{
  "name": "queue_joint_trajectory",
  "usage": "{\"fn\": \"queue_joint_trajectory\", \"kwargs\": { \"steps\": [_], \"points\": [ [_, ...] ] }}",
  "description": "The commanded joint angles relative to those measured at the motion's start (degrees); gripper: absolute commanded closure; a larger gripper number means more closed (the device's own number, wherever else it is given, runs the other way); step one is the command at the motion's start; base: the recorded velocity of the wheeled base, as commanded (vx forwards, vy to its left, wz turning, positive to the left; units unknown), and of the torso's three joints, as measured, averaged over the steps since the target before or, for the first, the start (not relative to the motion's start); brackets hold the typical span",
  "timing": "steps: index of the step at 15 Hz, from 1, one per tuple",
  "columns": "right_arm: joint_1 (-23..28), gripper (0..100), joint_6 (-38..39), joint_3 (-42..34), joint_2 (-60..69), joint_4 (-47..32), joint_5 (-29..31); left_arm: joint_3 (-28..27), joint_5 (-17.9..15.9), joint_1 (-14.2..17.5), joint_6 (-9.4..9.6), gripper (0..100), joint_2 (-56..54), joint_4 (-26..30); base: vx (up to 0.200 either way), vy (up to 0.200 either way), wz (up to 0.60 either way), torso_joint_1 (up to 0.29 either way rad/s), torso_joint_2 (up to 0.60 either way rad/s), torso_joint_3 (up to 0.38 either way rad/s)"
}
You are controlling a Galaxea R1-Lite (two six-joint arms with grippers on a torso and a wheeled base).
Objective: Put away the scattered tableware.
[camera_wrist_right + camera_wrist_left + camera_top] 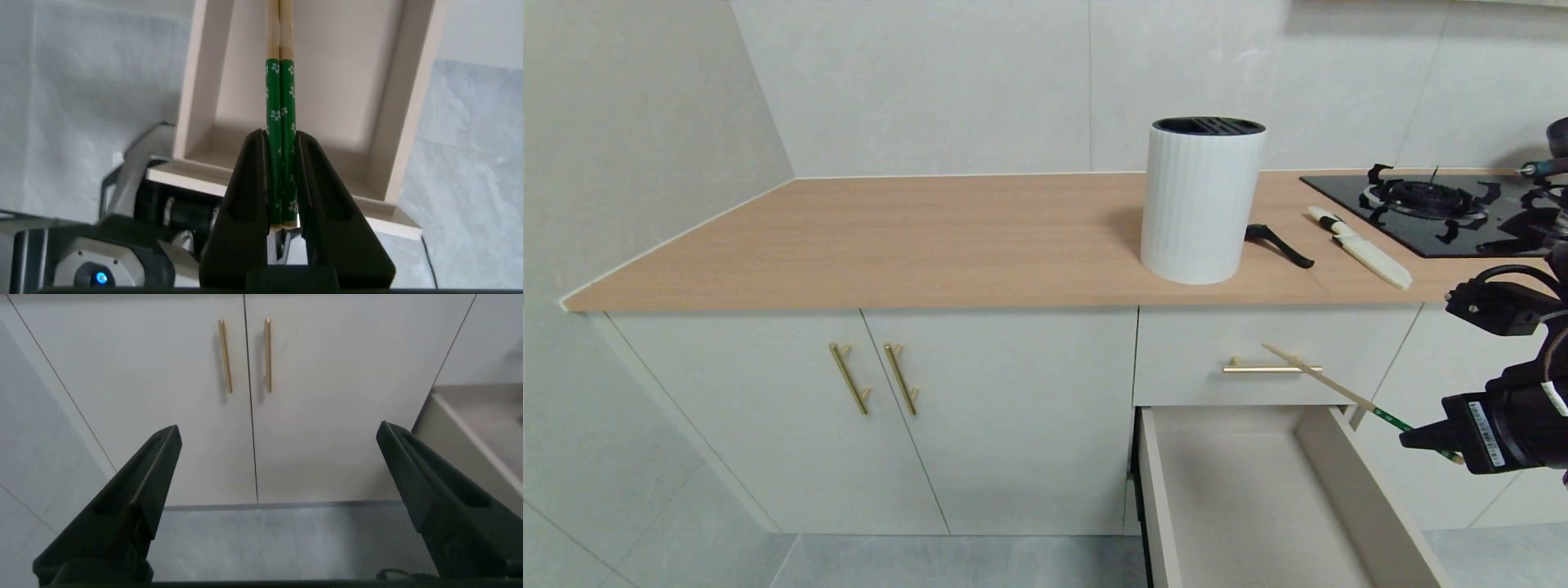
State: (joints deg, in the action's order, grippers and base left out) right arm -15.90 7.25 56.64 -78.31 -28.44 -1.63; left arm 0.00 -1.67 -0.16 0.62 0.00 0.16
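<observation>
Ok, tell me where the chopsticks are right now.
In the head view, the chopsticks are on the right, clamped in the right gripper above the open drawer, tips toward the gold handle.

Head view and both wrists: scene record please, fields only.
right tool: shut on chopsticks, at the right side of the drawer
left tool: open, holding nothing, facing cabinet doors
chopsticks: a pair, green patterned ends in the grip, angled up toward the closed drawer front above
drawer: pulled open under the counter
on counter: white ribbed holder, black utensil, pale knife
hob: far right of counter
</observation>
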Motion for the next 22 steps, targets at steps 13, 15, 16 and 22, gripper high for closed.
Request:
{"fn": "queue_joint_trajectory", "kwargs": {
  "steps": [13,15,16,22],
  "points": [
    [-1.86,100,-2.33,-2.85,-3.87,1.28,-0.12,0.00,0.00,-0.02,-0.01,0,0.00,0.02,0.000,0.000,0.00,-0.164,0.42,0.266],
    [-2.47,100,-2.24,-3.46,-5.45,2.95,0.05,0.00,0.00,-0.02,-0.01,0,0.00,0.02,0.000,0.000,0.00,-0.024,0.09,0.044],
    [-2.56,100,-2.24,-4.34,-6.50,4.80,0.05,0.00,0.00,0.07,-0.01,0,0.00,0.02,0.000,0.000,0.00,0.000,0.00,0.000],
    [-4.49,100,-1.72,-7.07,-19.77,12.44,4.01,0.00,0.00,-0.02,-0.01,0,0.00,0.02,0.000,0.000,0.00,0.000,0.00,0.000]
  ]
}}
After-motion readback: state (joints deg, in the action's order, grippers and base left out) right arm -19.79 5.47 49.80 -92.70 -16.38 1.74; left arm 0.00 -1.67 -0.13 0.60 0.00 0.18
